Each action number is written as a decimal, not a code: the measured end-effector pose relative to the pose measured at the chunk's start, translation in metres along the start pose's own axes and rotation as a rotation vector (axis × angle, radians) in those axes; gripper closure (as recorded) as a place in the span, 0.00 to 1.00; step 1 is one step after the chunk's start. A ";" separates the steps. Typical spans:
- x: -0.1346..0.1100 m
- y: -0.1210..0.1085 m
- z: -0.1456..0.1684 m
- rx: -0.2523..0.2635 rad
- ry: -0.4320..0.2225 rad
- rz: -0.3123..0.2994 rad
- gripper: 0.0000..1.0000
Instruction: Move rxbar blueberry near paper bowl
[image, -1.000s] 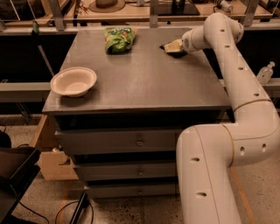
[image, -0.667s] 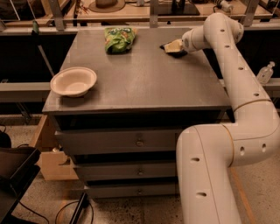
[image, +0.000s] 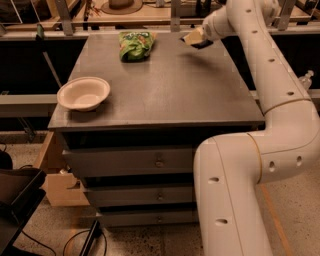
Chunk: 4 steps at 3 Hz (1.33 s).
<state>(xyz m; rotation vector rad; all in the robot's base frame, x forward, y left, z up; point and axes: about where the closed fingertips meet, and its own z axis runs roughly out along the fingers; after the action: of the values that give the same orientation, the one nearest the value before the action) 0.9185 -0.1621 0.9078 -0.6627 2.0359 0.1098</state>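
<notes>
camera view: one look from the front, down across a grey table (image: 165, 95) standing on drawers (image: 159, 162).
nearest: the white arm (image: 235, 200) bulks up on the right and reaches over the far right corner.
front left: bowl (image: 83, 93), upright and empty, close to the table's left and front edges.
far middle: green bag (image: 135, 46) lies by the back edge, well apart from the bowl.
far right: gripper (image: 192, 38) is over the back right of the table, pointing left.
task thing: bar (image: 203, 45) shows as a dark sliver right at the gripper's tip, with the whole table diagonal between it and the bowl.
grip: the gripper is pinching the bar, and the bar is clear of the surface.
step: looks to me like the pickup; the carry to the bowl is not yet done.
risk one: a thin flat wrapper gives little to hold, so a shallow pinch could drop it midway.
risk two: the straight path runs just in front of the bag; a low sweep could drag it.
risk three: the bowl is light and near the edge; a close set-down could nudge it off.
</notes>
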 end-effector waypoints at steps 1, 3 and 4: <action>-0.082 0.031 -0.057 0.064 -0.010 -0.196 1.00; -0.146 0.079 -0.125 0.132 -0.052 -0.372 1.00; -0.145 0.079 -0.124 0.131 -0.052 -0.371 1.00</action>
<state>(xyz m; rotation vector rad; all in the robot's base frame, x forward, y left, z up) 0.8408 -0.0772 1.0795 -0.9300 1.8202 -0.2193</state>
